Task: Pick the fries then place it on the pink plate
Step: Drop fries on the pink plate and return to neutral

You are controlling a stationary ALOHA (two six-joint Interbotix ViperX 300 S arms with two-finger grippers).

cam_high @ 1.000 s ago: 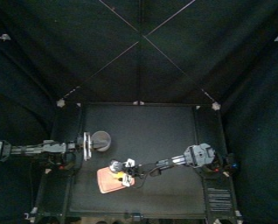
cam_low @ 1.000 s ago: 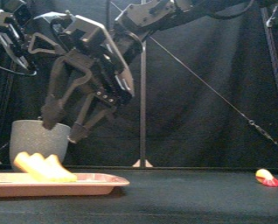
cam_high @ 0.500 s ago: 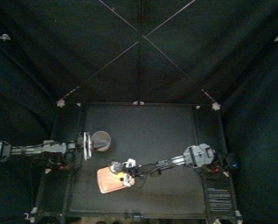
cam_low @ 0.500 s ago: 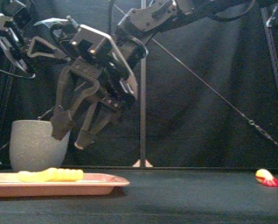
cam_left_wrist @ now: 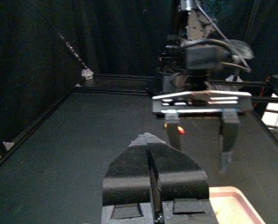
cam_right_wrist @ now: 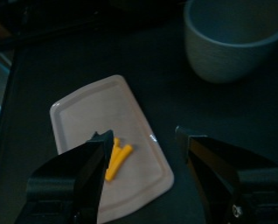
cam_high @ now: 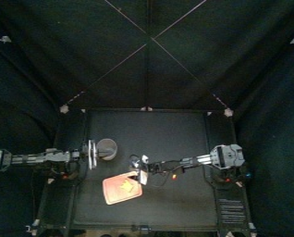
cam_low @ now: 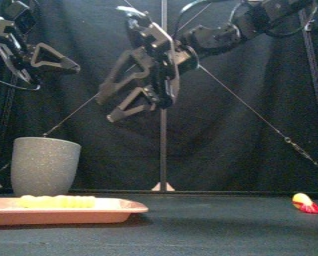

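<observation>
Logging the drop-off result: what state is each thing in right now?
Yellow toy fries: lying flat on the tray, not held.
Flat pink tray: holding the fries.
Tall grey speckled cup: upright.
Small red-and-yellow toy: lying on the table, apart.
Right claw: open, empty, raised.
Left claw: shut, empty.

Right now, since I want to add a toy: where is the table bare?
Free: the black table's back half, behind the tall grey speckled cup. Crowded: front left, where the flat pink tray holds yellow fries below the open right gripper.
</observation>
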